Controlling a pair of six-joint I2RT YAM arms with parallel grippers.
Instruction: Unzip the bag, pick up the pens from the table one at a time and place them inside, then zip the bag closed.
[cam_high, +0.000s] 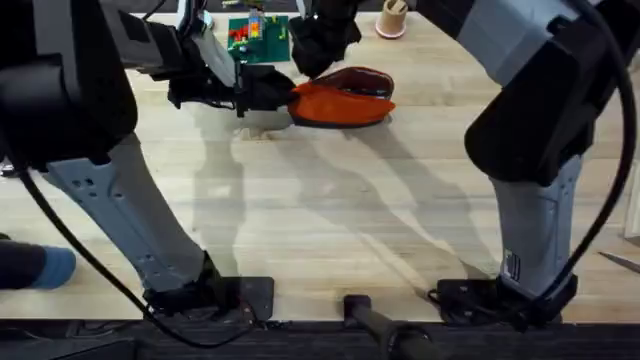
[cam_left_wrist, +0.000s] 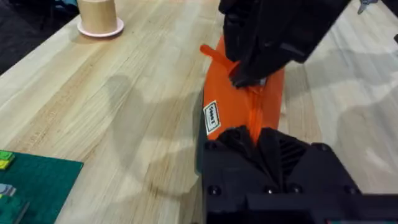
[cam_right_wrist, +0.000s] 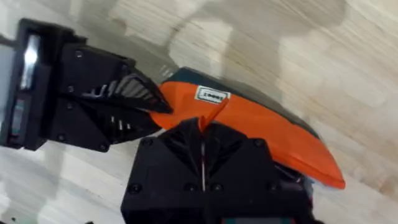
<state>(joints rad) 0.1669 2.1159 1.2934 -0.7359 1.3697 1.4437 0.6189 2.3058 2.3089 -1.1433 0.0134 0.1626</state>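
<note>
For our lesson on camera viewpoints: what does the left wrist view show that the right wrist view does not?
Only the left wrist view: a tan cylinder on a pink base and a green mat. In both wrist views: the bag's dark bottom edge. Both share the orange bag, its white label and both grippers shut on it.

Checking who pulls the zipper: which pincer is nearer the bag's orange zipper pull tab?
Right. The right pincer is shut on the pull tab atop the bag. The left pincer clamps the bag's end, beside the white label.
</note>
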